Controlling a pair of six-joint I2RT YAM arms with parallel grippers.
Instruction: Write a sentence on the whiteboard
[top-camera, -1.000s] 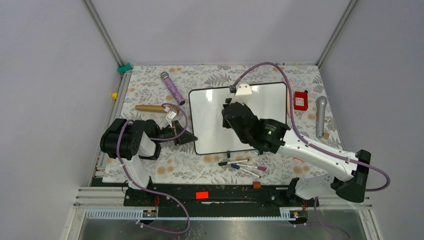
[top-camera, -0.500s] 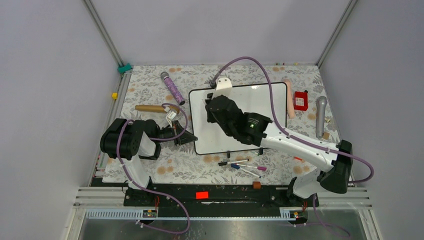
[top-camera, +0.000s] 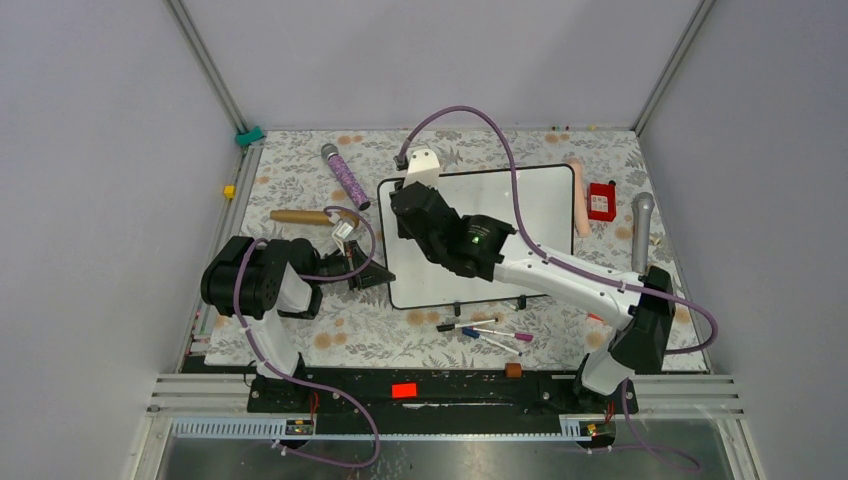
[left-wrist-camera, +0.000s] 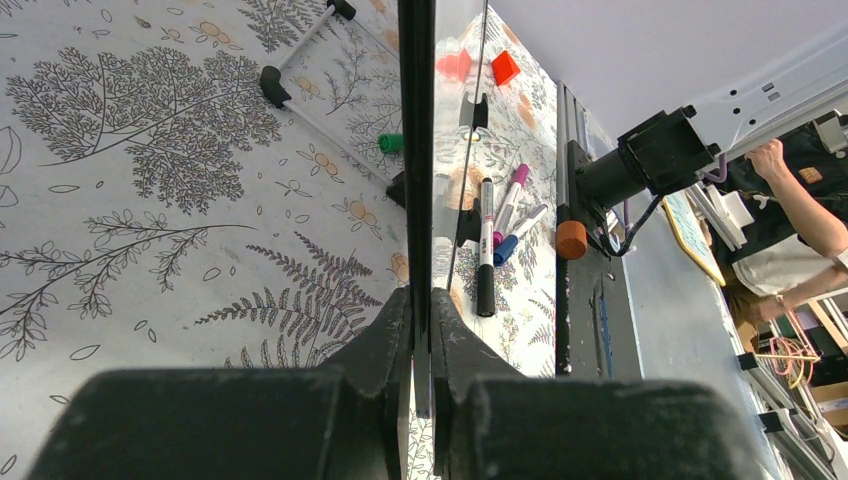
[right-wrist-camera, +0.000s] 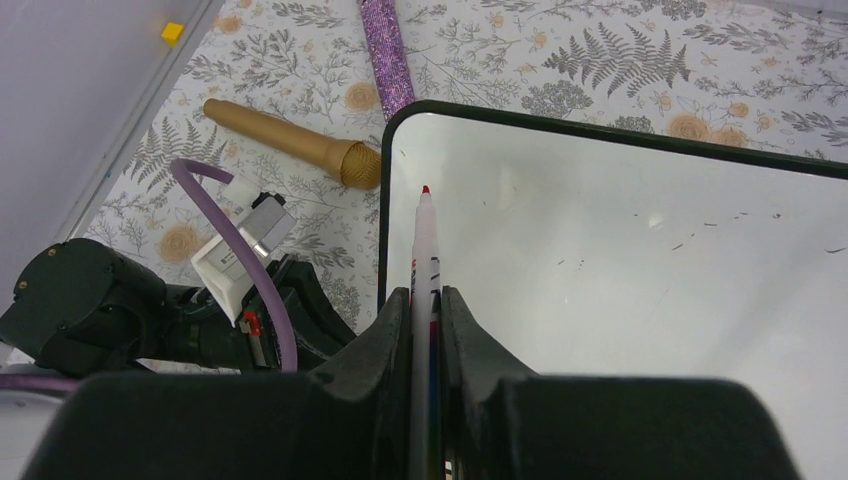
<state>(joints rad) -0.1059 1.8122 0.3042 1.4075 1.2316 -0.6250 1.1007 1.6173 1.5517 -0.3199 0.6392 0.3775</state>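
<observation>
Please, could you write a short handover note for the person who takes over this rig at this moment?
The left gripper is shut on the left edge of the whiteboard.
The right gripper is shut on a red marker. Its tip is at the board's far left corner; contact cannot be told.
Done: board clamped, marker in hand.
Left: the whole sentence. The board shows only small specks, no words.
The spare markers lie by the board's near edge.
</observation>
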